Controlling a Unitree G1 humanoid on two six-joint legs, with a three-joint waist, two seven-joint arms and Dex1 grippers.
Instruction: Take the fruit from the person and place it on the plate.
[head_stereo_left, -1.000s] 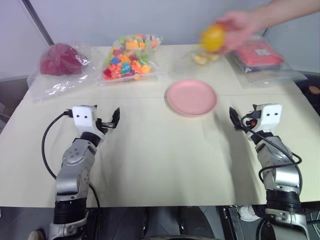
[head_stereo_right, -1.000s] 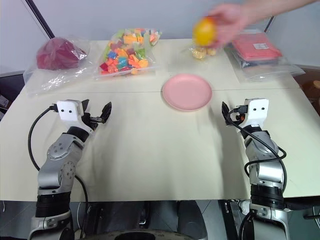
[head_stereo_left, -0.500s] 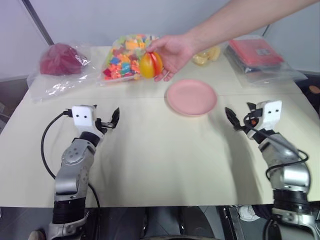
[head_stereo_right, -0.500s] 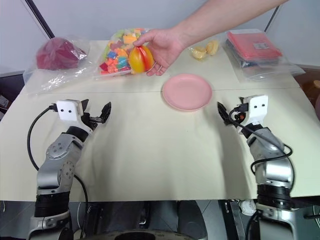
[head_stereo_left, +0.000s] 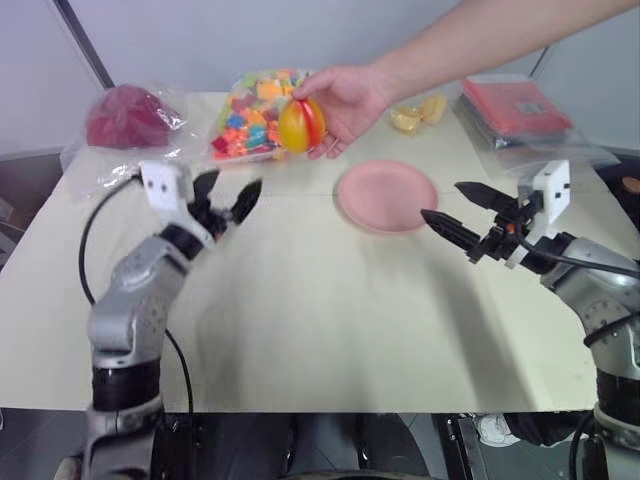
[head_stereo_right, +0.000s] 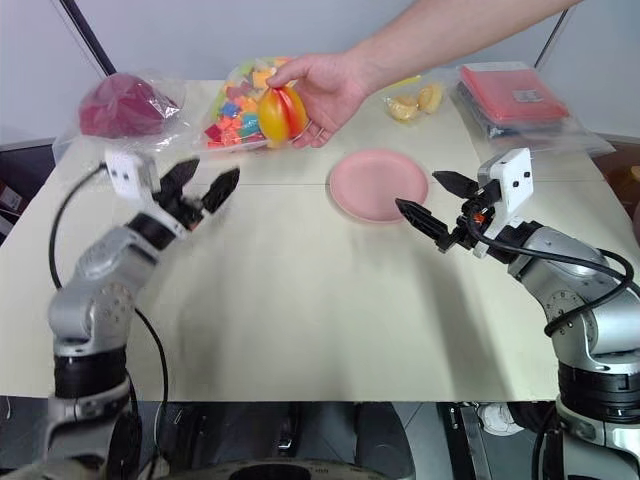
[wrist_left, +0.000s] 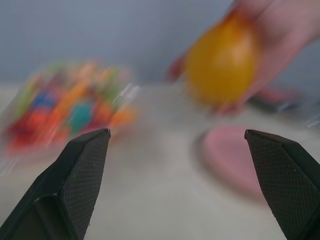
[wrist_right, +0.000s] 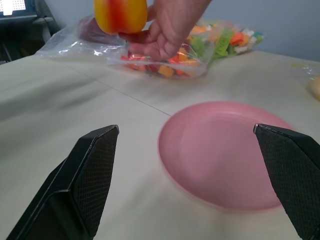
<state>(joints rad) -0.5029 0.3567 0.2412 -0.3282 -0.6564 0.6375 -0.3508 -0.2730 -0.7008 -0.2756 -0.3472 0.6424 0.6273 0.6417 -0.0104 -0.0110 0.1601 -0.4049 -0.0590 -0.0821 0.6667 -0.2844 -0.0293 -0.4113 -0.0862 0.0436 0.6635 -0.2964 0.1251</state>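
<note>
The person's bare hand (head_stereo_left: 345, 100) holds the round yellow-orange, red-blushed fruit (head_stereo_left: 300, 125) above the cream surface (head_stereo_left: 320, 320), beyond the round pink plate's (head_stereo_left: 388, 196) far rim, while both grippers, left (head_stereo_left: 227, 196) and right (head_stereo_left: 462, 214), hover over open cream surface with jaws apart.

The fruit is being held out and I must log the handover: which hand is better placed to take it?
Probably the left hand. It is raised and open, near the fruit in the person's hand. The right hand, also open, sits by the plate, farther from the fruit.
</note>
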